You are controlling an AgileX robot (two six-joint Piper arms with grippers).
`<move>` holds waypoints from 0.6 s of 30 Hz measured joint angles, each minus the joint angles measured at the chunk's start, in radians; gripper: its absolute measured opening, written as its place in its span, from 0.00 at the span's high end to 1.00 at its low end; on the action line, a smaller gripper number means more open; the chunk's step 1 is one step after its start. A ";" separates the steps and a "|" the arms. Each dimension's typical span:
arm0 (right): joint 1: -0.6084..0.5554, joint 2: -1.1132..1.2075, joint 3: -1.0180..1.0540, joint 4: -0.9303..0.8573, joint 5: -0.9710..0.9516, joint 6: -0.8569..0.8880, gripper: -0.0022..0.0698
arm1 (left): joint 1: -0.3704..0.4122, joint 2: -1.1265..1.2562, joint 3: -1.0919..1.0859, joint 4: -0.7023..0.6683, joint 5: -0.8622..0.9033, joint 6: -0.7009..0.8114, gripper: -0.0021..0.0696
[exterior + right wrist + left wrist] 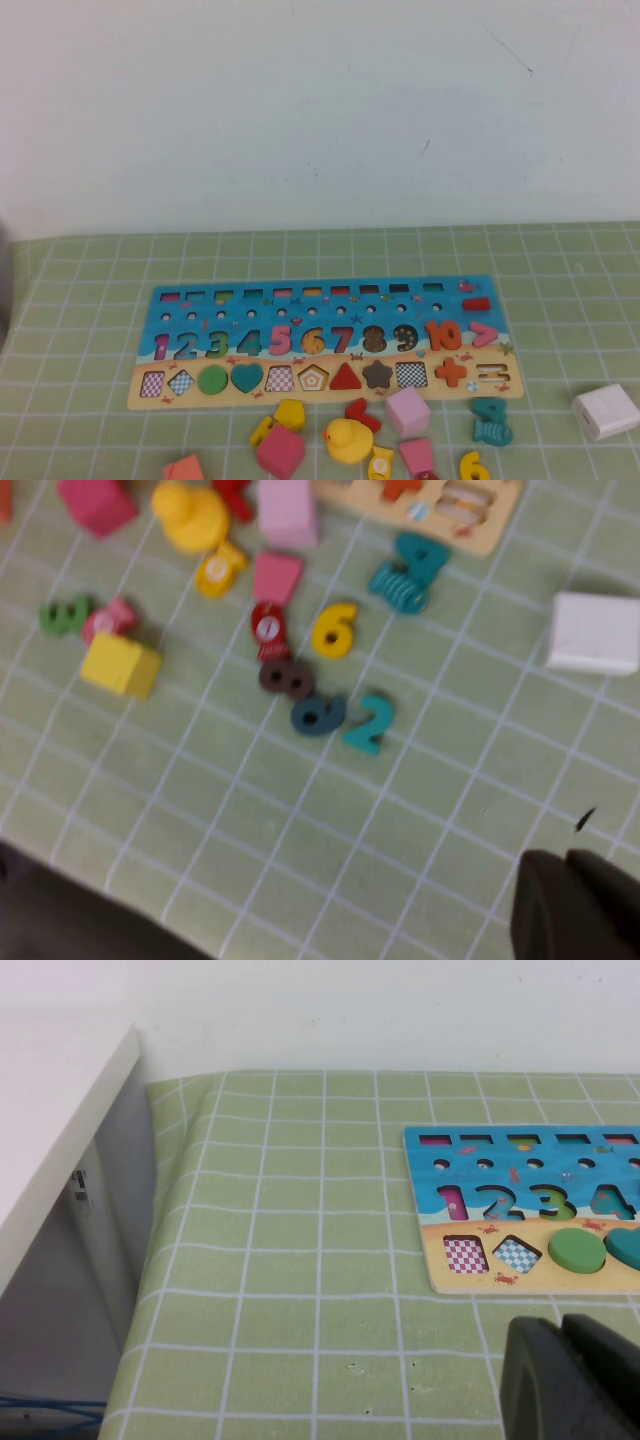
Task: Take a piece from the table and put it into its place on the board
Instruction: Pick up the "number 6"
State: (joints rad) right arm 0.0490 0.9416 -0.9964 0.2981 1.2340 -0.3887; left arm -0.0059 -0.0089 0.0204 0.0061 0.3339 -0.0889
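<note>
Surface under green checked cloth carries the board, lying flat. Near its front edge lies a scatter of loose blocks, with a rubber duck among them. The yellow 6 lies on the cloth beside a brown 8. Right tool hovers closed, empty, apart from it. Left tool hangs by the board's corner; its state I cannot tell.

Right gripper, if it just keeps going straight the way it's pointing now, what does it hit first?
Likely bare tablecloth. The shut right gripper hovers over open cloth; the teal 2 and yellow 6 lie farther on, though depth is unclear. The left gripper sits near the board.
</note>
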 joint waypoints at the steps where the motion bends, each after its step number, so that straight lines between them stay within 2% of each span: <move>1: 0.022 0.020 -0.002 -0.007 0.000 0.000 0.97 | 0.000 0.000 0.000 0.000 0.000 0.000 0.97; 7: 0.266 0.178 -0.008 -0.116 -0.010 0.123 0.97 | 0.000 0.000 0.000 0.000 0.000 0.000 0.97; 12: 0.500 0.323 -0.030 -0.339 -0.028 0.342 0.97 | 0.000 0.000 0.000 0.000 0.000 0.000 0.97; 15: 0.608 0.401 -0.034 -0.449 -0.046 0.444 0.97 | 0.000 0.000 0.000 0.000 0.000 0.000 0.97; 18: 0.673 0.472 -0.037 -0.475 -0.103 0.475 0.97 | 0.000 0.000 0.000 0.000 0.000 0.000 0.97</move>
State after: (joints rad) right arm 0.7221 1.4132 -1.0330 -0.1772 1.1311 0.0868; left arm -0.0059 -0.0089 0.0204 0.0061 0.3339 -0.0889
